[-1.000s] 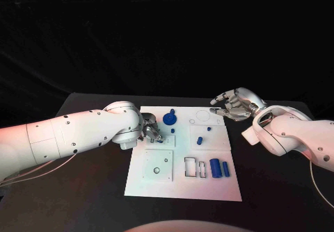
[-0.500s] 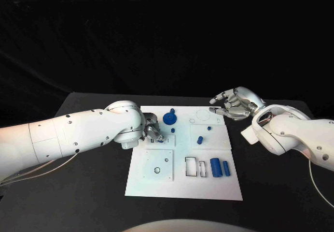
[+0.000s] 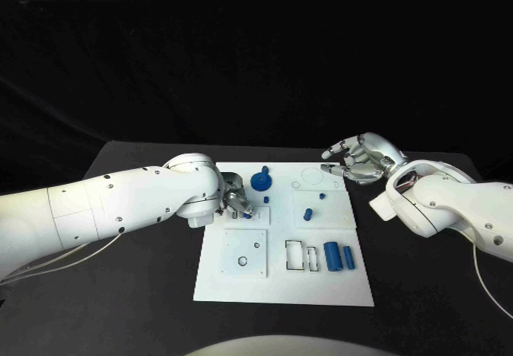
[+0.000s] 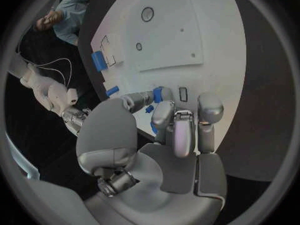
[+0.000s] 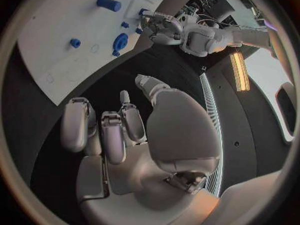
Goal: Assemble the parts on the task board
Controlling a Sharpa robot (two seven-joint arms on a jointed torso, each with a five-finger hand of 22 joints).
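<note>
The white task board [image 3: 283, 285] lies in the middle of the black table. My left hand [image 3: 235, 202] is low over the board's left side and pinches a small blue part [image 4: 159, 94] between thumb and fingers, beside a small slot [image 4: 182, 93]. A blue gear-like part [image 3: 262, 180] stands near the far edge, with a small peg [image 3: 266, 199] just in front of it. Two more small parts [image 3: 307, 215] sit on the right square. A thick blue cylinder [image 3: 333, 256] and a thinner one [image 3: 348, 256] lie to the right. My right hand [image 3: 358, 162] hovers at the far right corner, fingers apart, holding nothing.
A square plate with a small hole [image 3: 242, 254] and two outlined rectangular slots [image 3: 299, 256] lie on the board's near half. Bare black table [image 3: 139, 282] surrounds the board on all sides. The right wrist view shows the gear-like part [image 5: 120, 41] and my left hand [image 5: 159, 22] beyond it.
</note>
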